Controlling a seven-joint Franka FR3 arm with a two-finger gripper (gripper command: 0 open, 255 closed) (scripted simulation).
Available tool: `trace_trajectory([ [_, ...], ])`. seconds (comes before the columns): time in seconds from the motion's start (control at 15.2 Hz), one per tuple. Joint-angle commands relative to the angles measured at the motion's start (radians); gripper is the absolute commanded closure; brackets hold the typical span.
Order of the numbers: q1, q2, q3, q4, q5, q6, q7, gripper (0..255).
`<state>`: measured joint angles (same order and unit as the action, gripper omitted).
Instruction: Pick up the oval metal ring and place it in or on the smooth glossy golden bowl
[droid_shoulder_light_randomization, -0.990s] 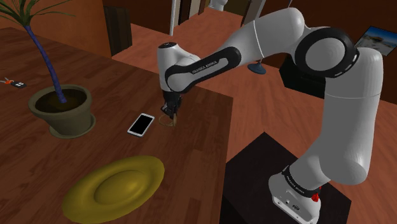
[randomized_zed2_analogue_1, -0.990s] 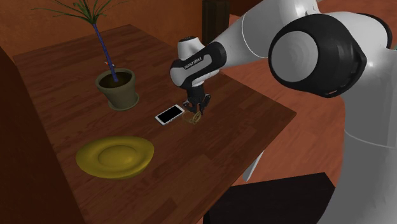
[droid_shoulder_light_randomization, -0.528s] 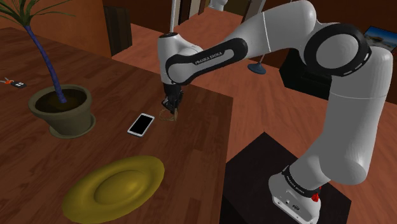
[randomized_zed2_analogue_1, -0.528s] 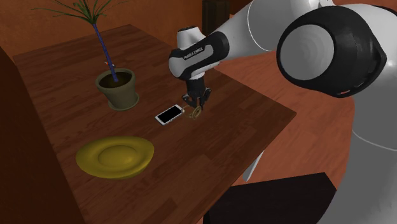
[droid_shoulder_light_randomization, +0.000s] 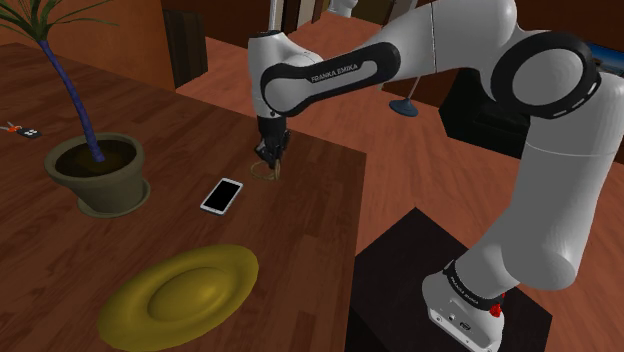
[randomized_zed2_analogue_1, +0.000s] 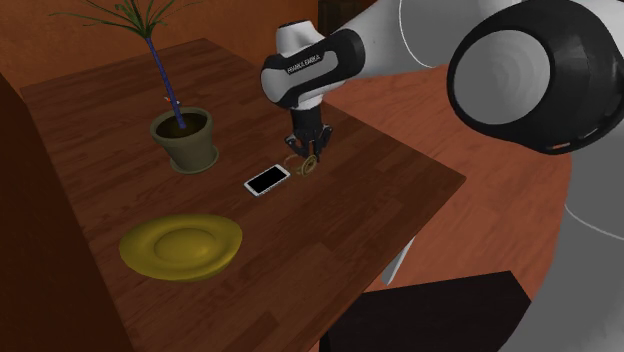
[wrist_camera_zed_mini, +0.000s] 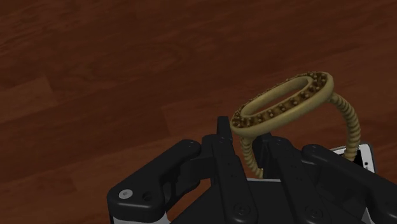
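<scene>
Nearest in the shoulder view, the glossy golden bowl (droid_shoulder_light_randomization: 180, 295) sits on the wooden bench (droid_shoulder_light_randomization: 300, 260). Beyond it lies a phone (droid_shoulder_light_randomization: 221, 195). Just past the phone the pincer (droid_shoulder_light_randomization: 270, 160) points down, clamped narrow on the studded oval ring (wrist_camera_zed_mini: 273, 112), which stands between its fingers, well apart from the bowl. A potted plant (droid_shoulder_light_randomization: 100, 175) stands toward that view's left.

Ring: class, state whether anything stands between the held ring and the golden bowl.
A phone lies flat on the table between the ring, clasped in the end effector, and the bowl. It is low; nothing taller visibly stands in the path.
</scene>
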<state>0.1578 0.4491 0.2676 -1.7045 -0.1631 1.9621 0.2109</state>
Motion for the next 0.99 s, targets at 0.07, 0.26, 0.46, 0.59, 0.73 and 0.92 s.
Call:
trace_trajectory([
  [0.07, -0.001, -0.018, 0.003, 0.016, 0.006, -0.033, -0.005, 255],
  [0.26, -0.002, -0.034, 0.005, 0.034, 0.012, -0.067, -0.009, 255],
  [0.46, -0.003, -0.049, 0.007, 0.054, 0.017, -0.101, -0.013, 255],
  [0.59, -0.003, -0.057, 0.009, 0.069, 0.020, -0.124, -0.016, 255],
  [0.73, 0.009, -0.064, 0.016, 0.061, 0.022, -0.124, 0.004, 255],
  [0.92, 0.048, -0.076, 0.038, 0.041, 0.028, -0.119, 0.064, 255],
])
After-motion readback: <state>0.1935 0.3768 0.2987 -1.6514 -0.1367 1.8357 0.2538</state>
